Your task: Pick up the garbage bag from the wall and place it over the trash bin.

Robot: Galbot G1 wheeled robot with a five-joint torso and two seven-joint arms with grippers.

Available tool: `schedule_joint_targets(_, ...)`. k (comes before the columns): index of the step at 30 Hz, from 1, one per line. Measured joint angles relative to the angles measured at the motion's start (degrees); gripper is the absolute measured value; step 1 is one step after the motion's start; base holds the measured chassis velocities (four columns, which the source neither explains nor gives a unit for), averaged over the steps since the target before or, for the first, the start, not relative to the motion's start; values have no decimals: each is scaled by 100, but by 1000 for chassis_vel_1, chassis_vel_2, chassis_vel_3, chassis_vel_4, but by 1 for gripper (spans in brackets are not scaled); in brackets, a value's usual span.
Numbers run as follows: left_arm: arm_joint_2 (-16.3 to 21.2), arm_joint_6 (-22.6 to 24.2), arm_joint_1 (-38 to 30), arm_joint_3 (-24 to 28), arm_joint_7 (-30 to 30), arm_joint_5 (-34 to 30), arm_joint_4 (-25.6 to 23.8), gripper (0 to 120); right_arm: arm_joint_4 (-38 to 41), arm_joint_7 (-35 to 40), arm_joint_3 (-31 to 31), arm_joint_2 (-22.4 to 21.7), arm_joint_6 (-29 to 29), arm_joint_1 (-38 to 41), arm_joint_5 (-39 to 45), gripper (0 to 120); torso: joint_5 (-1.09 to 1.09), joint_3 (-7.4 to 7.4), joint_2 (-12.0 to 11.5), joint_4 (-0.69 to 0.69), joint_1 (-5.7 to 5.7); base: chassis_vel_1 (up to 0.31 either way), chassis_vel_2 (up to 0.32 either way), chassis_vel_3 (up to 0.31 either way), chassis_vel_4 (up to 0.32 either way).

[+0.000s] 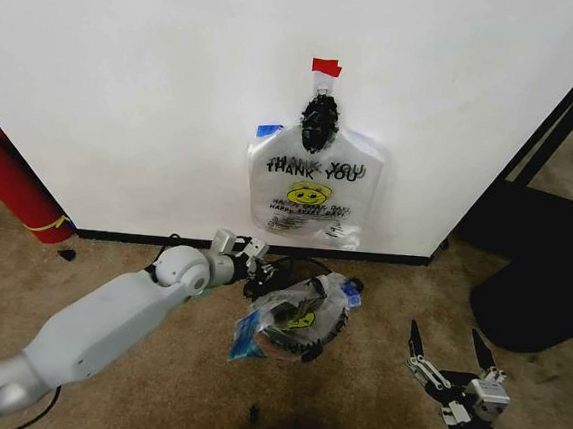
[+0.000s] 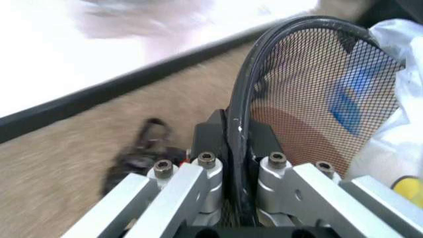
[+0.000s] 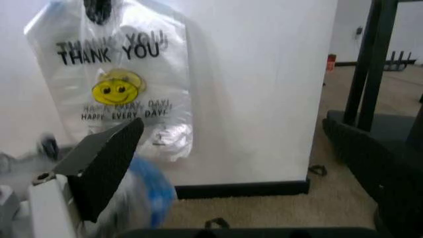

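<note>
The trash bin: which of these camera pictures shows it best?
The left wrist view, because the trash bin is close up there, its black mesh wall and rim clear, with the left gripper clamped on the rim. The head view shows the bin whole but small, tipped and draped in plastic. The right wrist view gives only a blur low down.
</note>
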Motion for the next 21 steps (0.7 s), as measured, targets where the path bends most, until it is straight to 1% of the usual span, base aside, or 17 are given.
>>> schedule_joint_targets(1, 2, 46, 162, -173, -366, -160, -170, 2, -30, 4, -5, -19, -35, 15, -1, 100, -1, 0, 0, 0, 0, 0, 0, 0, 0)
schedule_joint_targets(2, 15, 108, 459, -462, -1063, -471, -466, 2, -79, 21, -28, -50, -88, 36, -3, 100, -2, 0, 0, -2, 0, 0, 0, 0, 0)
schedule_joint_targets(3, 37, 109, 624, -598, -1426, -648, -621, 2, -108, 30, -48, -68, -116, 51, -6, 100, -1, 0, 0, -2, 0, 0, 0, 0, 0)
schedule_joint_targets(4, 37, 109, 624, -598, -1426, -648, -621, 2, -108, 30, -48, -68, -116, 51, -6, 100, -1, 0, 0, -2, 0, 0, 0, 0, 0)
schedule_joint_targets(5, 80, 79, 882, -792, -1937, -928, -872, 2, -151, 44, -75, -100, -152, 79, -12, 100, 0, 0, 0, 0, 0, 0, 0, 0, 0)
schedule_joint_targets(6, 145, -192, 1366, -1034, -2778, -1261, -1360, 2, -204, 70, -140, -159, -253, 162, -37, 100, -1, 0, 0, 0, 0, 0, 0, 0, 0)
schedule_joint_targets(7, 145, -329, 1520, -1107, -3042, -1319, -1502, 2, -209, 80, -165, -171, -289, 190, -51, 100, -2, 0, 0, 0, 0, 0, 0, 0, 0)
schedule_joint_targets(8, 98, -639, 1852, -1299, -3519, -1398, -1776, 2, -214, 99, -215, -192, -353, 244, -87, 100, 0, -1, 0, -1, 0, 0, 0, 0, 0)
schedule_joint_targets(9, 61, -829, 1992, -1364, -3715, -1409, -1884, 2, -218, 106, -237, -205, -380, 270, -108, 100, 1, -1, 0, 0, 0, 0, 0, 0, 0)
schedule_joint_targets(10, 61, -829, 1992, -1364, -3715, -1409, -1884, 2, -218, 106, -237, -205, -380, 270, -108, 100, 1, -1, 0, 0, 0, 0, 0, 0, 0)
schedule_joint_targets(12, -40, -1226, 2276, -1457, -4000, -1396, -2074, 2, -223, 117, -289, -246, -435, 325, -145, 100, 0, -1, 0, 0, 0, 0, 0, 0, 0)
schedule_joint_targets(13, -126, -1505, 2442, -1469, -4132, -1313, -2162, 2, -223, 126, -317, -281, -471, 362, -154, 100, 0, -1, 0, 0, 0, 0, 0, 0, 0)
schedule_joint_targets(14, -187, -1644, 2517, -1469, -4195, -1245, -2189, 2, -223, 130, -328, -296, -486, 377, -157, 100, 0, -1, 0, 0, 0, 0, 0, 0, 0)
schedule_joint_targets(15, -320, -1884, 2621, -1460, -4333, -1099, -2212, 2, -223, 135, -351, -328, -513, 405, -161, 100, -2, -1, 0, -1, 0, 0, 0, 0, 0)
schedule_joint_targets(19, -566, -2206, 2727, -1377, -4632, -951, -2216, 2, -240, 135, -380, -366, -532, 422, -166, 100, 0, -1, 0, -2, 0, 0, 0, 0, 0)
schedule_joint_targets(21, -762, -2500, 2863, -1276, -4711, -686, -2169, 2, -267, 136, -398, -376, -532, 413, -159, 100, 0, -1, 0, -2, 0, 0, 0, 0, 0)
